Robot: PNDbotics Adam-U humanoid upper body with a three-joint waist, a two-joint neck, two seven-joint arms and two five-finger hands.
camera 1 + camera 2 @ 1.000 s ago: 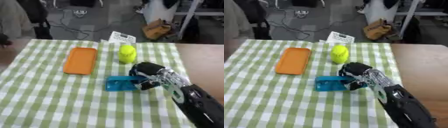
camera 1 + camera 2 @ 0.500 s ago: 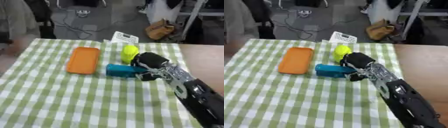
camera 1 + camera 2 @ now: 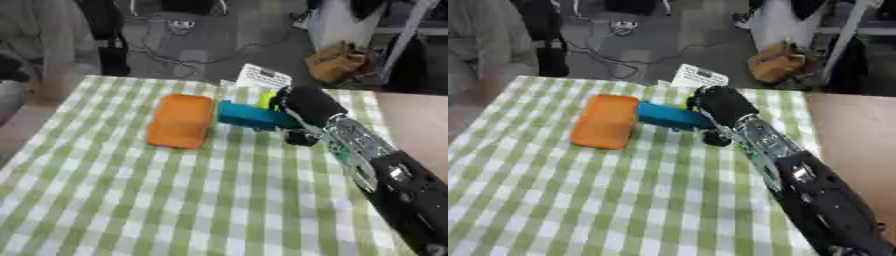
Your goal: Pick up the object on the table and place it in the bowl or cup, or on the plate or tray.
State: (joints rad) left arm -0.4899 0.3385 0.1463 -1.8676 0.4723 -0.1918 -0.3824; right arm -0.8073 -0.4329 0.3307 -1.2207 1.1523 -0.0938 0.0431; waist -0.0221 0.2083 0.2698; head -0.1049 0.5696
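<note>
The right robot hand is curled round one end of a teal block, carrying it near the surface's far edge, its other end just beside the orange tray. A yellow-green object is mostly hidden behind the hand. The tray holds nothing.

A green-and-white checked cloth covers the counter. An orange tray lies flat on it toward the far edge. A white card sits at the far edge, a yellow-green object just in front of it.
</note>
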